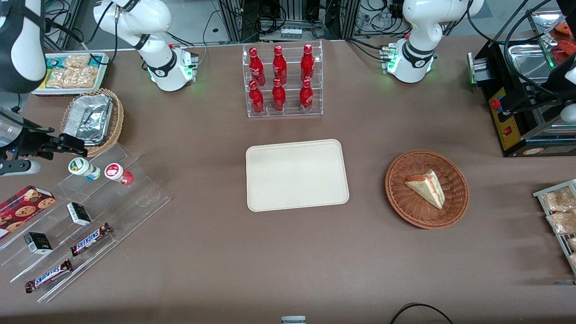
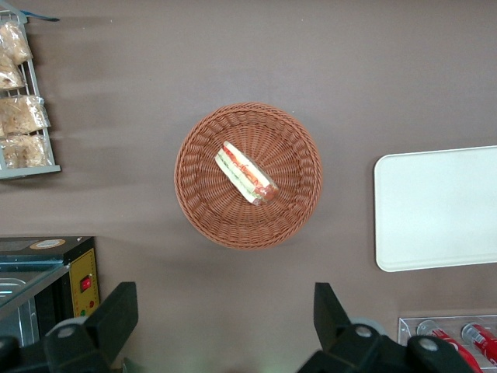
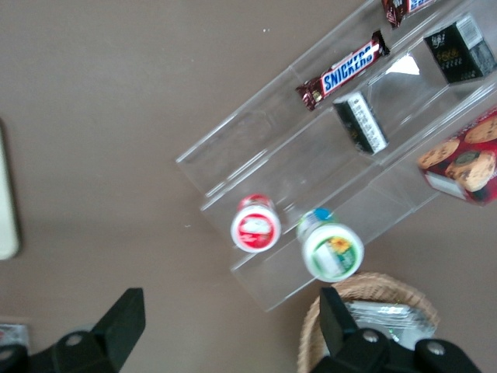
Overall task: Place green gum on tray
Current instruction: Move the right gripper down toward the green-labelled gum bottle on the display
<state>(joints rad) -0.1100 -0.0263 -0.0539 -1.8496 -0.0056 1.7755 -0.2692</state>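
In the front view we see the green gum (image 1: 83, 168) at the left edge of the frame, about halfway down, standing on the top step of a clear stepped stand (image 1: 90, 216), just beside the red gum (image 1: 118, 173), which is the nearer of the two to the tray. The tray (image 1: 297, 174) lies flat and bare in the middle of the frame, well apart from both bottles. The gripper (image 1: 67, 145) hangs at the left edge of the front view, above the table between a basket with a foil pan (image 1: 92, 119) and the green gum, a little farther from the camera than the bottle and not touching it. In the right wrist view its two fingers (image 3: 120, 326) stand wide apart with nothing between them, and the green gum (image 3: 332, 249) and the red gum (image 3: 255, 226) show from above, lids toward the camera, side by side on the stand. Lower steps of the stand hold two chocolate bars (image 1: 90, 239) and small dark boxes (image 1: 78, 213), and a cookie box (image 1: 22, 208) is on the top step. Right of the tray in the front view, a sandwich wedge (image 1: 426, 188) rests in another wicker basket (image 1: 426, 189). At the top centre, red bottles (image 1: 280, 78) fill a clear rack.
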